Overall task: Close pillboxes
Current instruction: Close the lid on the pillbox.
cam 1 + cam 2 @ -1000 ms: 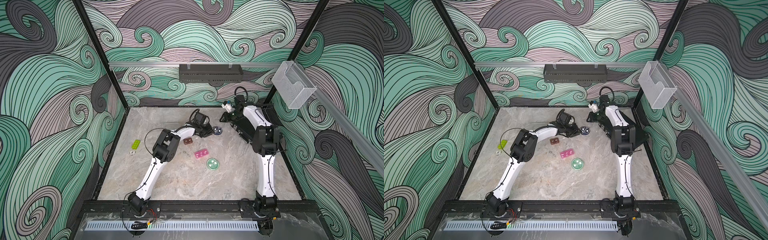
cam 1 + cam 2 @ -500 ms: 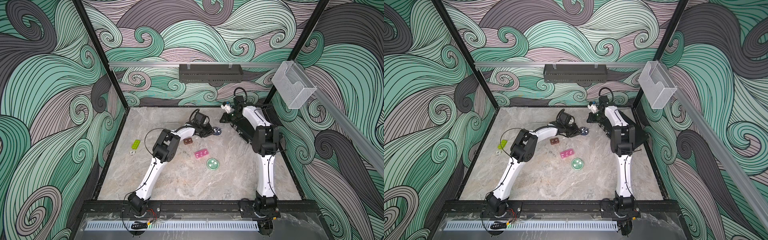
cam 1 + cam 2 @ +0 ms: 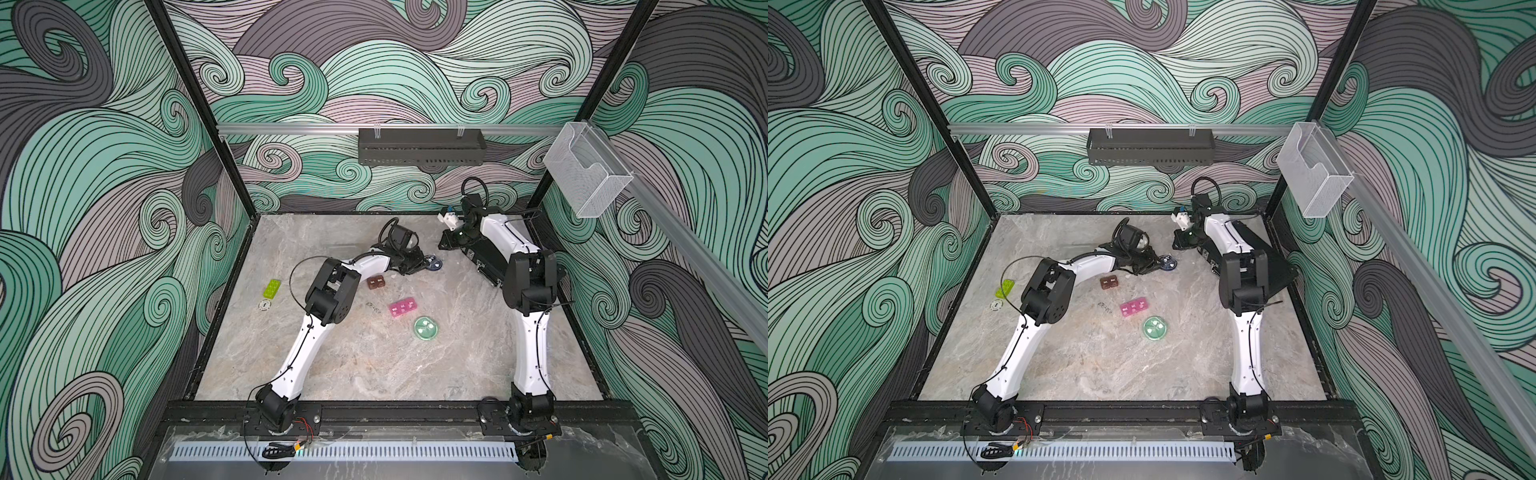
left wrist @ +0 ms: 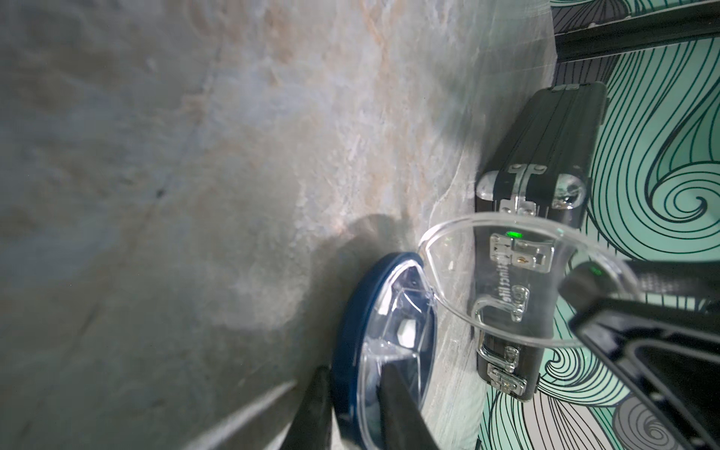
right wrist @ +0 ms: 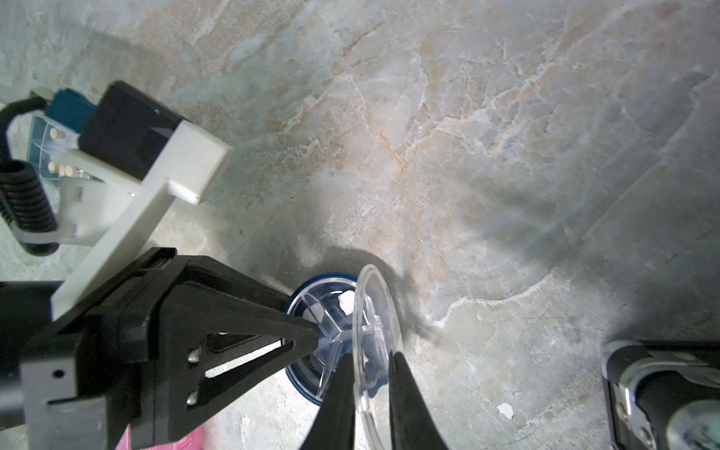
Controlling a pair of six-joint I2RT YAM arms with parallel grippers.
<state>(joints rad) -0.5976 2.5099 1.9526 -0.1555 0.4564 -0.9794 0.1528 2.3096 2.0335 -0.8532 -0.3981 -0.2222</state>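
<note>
In both top views the dark blue pillbox [image 3: 434, 262] [image 3: 1168, 263] lay on the surface [image 3: 374, 365] at the far side, near the middle. The left gripper [image 3: 422, 267] met it from the left. The right gripper [image 3: 444, 245] sat just beyond it, to the far right. The brown pillbox [image 3: 375, 283], pink pillbox [image 3: 403, 307] and green pillbox [image 3: 425, 328] lay nearer, the brown one close to the left gripper and the other two well apart from both grippers.

In the left wrist view the left gripper [image 4: 352, 374] was clamped on the dark blue pillbox [image 4: 350, 331] at its rim, one finger outside the wall and one inside a compartment. The clear lid [image 4: 459, 272] stood raised off the base, and the right gripper's fingers [image 4: 584, 286] touched its free edge. A black case [image 4: 545, 136] lay behind.

In the right wrist view the right gripper [image 5: 370, 360] was closed on the clear lid [image 5: 374, 296], one finger on each face, the lid standing nearly upright over the dark blue pillbox [image 5: 323, 278]. The left gripper's fingers [image 5: 272, 323] reached into the base.
</note>
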